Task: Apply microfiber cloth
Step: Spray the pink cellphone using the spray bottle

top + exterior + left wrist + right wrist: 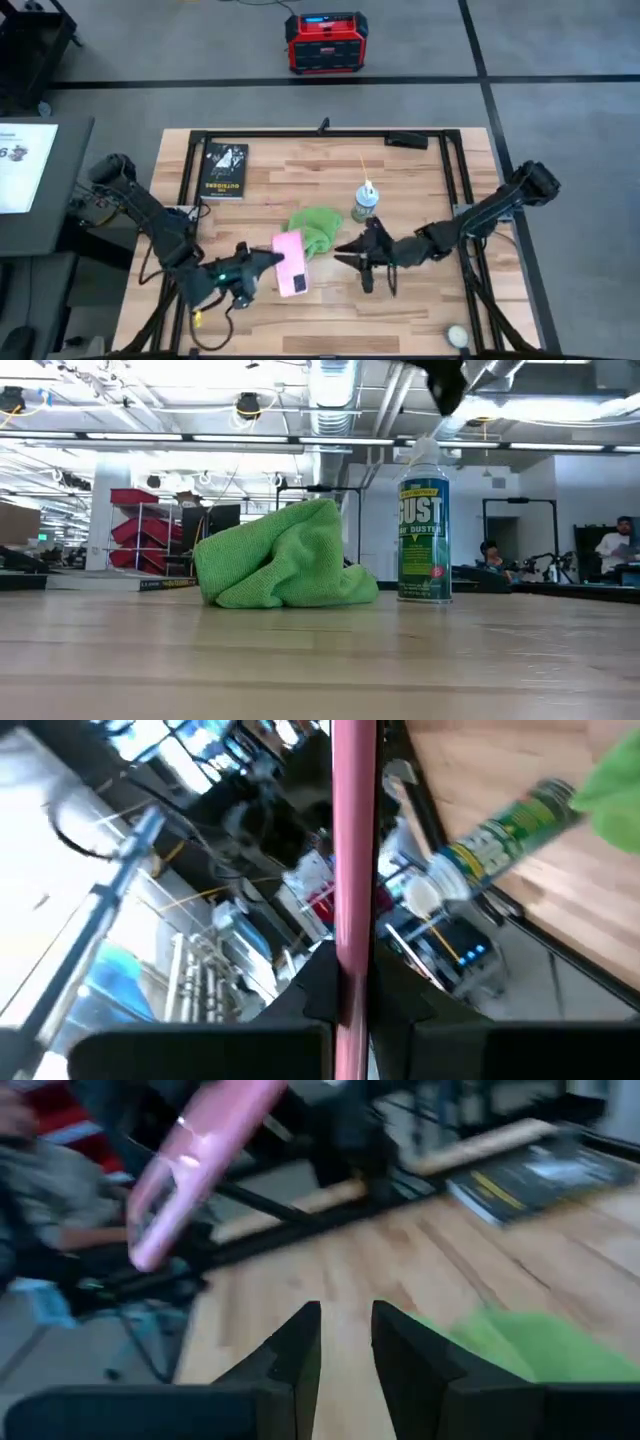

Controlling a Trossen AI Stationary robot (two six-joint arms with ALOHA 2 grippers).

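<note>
From above, the cloth (pixel 316 226) lies crumpled near the middle of the table (pixel 420 310), just left of the duster can (pixel 365 202) and touching the upper edge of the pink phone (pixel 291 263). The left gripper (pixel 268 262) reaches in from the lower left and clamps the phone by its left side, so the phone sits at the cloth's lower-left corner. The right gripper (pixel 356 254) sits to the right of the cloth, near it but apart, fingers spread a little and holding nothing. A black book (pixel 223 170) lies at the table's upper left, well apart from the rest, and a red box (pixel 323 42) stands on the floor beyond the table. In the low view the cloth (pixel 283 558) is a bunched heap resting on the wood, with the can (pixel 424 525) upright just beside it and a dark piece of arm above the can's cap. In the left wrist view the phone (pixel 353 870) shows edge-on, pinched between the dark fingers, with the can (pixel 495 832) and a corner of the cloth (pixel 615 775) farther off. In the right wrist view the fingers (pixel 296 1355) stand a narrow gap apart with nothing between them, the cloth (pixel 520 1345) lies just ahead on the wood, the phone (pixel 195 1165) is held tilted above the table, and the book (pixel 540 1175) lies farther away
</note>
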